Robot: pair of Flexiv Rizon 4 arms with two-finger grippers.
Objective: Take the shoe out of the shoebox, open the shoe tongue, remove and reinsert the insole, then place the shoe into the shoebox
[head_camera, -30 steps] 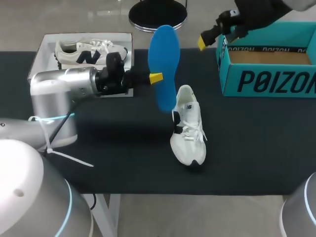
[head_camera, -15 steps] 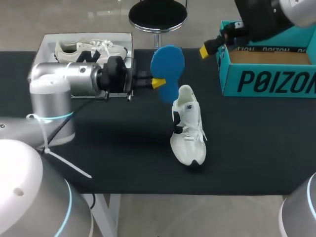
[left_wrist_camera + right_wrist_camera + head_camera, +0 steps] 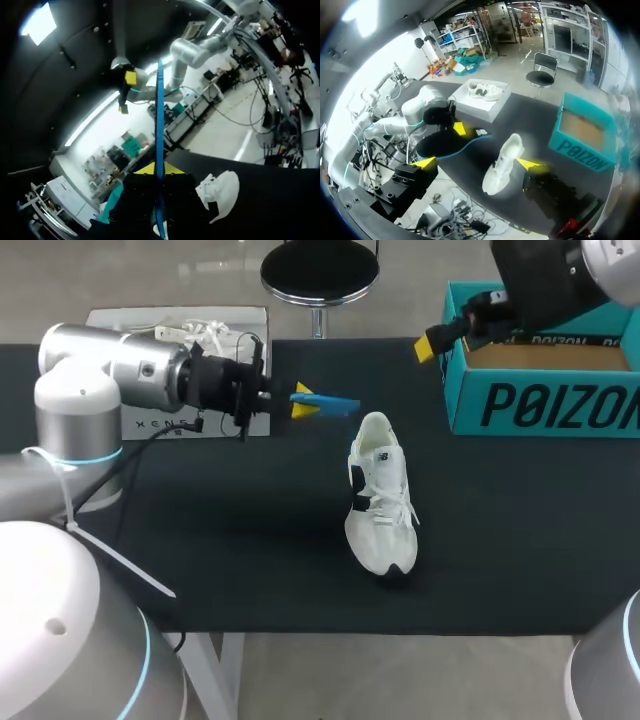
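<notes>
Shoe (image 3: 380,495): white, lying on the dark worktop (image 3: 200,540) between both arms, toe toward the near edge, laces loose, out of the shoebox (image 3: 540,405) and well apart from it.

Insole (image 3: 335,403): blue, out of the shoe, in the air just past the heel, clamped by its side edge between the tips of the left claw (image 3: 303,402). A second ago it stood upright with its broad face to the head camera. It has since been turned and now shows only as a thin, level strip. The left wrist view has it edge-on between the fingers.

Right claw (image 3: 477,163): tips wide apart, holding nothing, raised at the shoebox's near corner, having drifted slightly toward the box.

Shoebox: teal, open, nothing seen inside.

Second shoe (image 3: 484,91): on a white tray at the far left, not involved.

Status, as judged: removal is done. The turn to level looks like preparation for sliding the insole back in, and the shoe is not yet steadied by the free claw.
</notes>
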